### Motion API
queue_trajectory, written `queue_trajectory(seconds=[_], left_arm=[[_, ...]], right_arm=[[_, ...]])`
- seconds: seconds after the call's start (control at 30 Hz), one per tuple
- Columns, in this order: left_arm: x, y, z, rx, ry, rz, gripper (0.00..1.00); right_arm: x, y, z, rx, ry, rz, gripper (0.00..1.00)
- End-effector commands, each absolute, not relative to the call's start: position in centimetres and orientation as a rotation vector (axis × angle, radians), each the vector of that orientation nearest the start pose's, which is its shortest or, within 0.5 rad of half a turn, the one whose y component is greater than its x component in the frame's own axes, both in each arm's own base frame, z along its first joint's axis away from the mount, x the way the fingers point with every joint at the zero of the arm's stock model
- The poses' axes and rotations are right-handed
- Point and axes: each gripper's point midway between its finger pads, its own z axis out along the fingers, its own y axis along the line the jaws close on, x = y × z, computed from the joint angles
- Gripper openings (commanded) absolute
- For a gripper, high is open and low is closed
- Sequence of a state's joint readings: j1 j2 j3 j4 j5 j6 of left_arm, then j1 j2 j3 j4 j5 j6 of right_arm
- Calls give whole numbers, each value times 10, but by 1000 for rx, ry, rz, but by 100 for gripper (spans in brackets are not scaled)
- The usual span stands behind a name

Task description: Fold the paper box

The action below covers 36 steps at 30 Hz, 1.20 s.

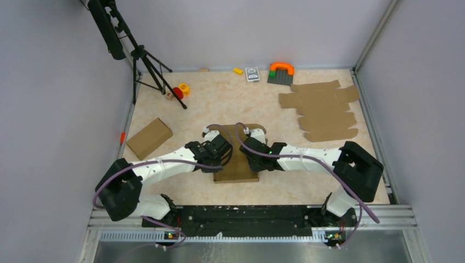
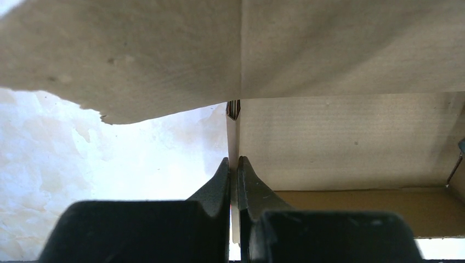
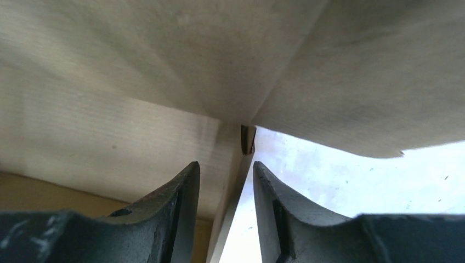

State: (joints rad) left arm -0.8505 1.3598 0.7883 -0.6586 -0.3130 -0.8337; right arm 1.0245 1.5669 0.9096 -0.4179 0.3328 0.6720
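Note:
The paper box [image 1: 237, 171] lies half-formed at the table's middle, its brown side walls raised and its lid panel leaning over both wrist cameras. My left gripper [image 1: 224, 152] is shut on the box's left side wall [image 2: 233, 139], and that thin cardboard edge is pinched between the fingertips of the left gripper [image 2: 234, 161]. At the opposite wall, my right gripper [image 1: 248, 150] is open. That right side wall [image 3: 234, 181] stands loose in the gap of the right gripper [image 3: 226, 167], touching neither finger. The box's inner back panel [image 2: 351, 137] fills the view behind.
A pile of flat cardboard sheets [image 1: 323, 109] lies at the back right. A finished brown box [image 1: 149, 137] sits at the left. A black tripod [image 1: 148, 66] stands at the back left beside small red and yellow toys [image 1: 180, 90]. An orange-topped block [image 1: 281, 71] and a card pack [image 1: 252, 74] lie along the far wall.

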Motion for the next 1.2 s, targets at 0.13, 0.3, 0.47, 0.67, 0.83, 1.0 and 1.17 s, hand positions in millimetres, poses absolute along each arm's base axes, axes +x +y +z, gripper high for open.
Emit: queue_trajectory(seconds=[0.13,0.3,0.47,0.67,0.83,1.0,1.17], left_arm=[[199,-183,52,-28,2652,-40,0],[199,-183,50,-22,2654,-21,0],[199,-183,51,-8,2656,-5,0],[200,-183,52,20,2655,14,9],[203,-180,55,62,2655,61,30],[205,-180,52,103,2685,119,39],[201,-175,31,120,2729,213,36]], right_arm=[[210,260,35,-423,2537,-106,29],[211,258,36,-425,2515,-154,0],[210,264,46,-397,2494,-64,21],[207,282,72,-343,2429,183,37],[204,278,86,-315,2381,272,43],[198,273,81,-311,2385,297,45],[199,264,70,-305,2388,245,47]])
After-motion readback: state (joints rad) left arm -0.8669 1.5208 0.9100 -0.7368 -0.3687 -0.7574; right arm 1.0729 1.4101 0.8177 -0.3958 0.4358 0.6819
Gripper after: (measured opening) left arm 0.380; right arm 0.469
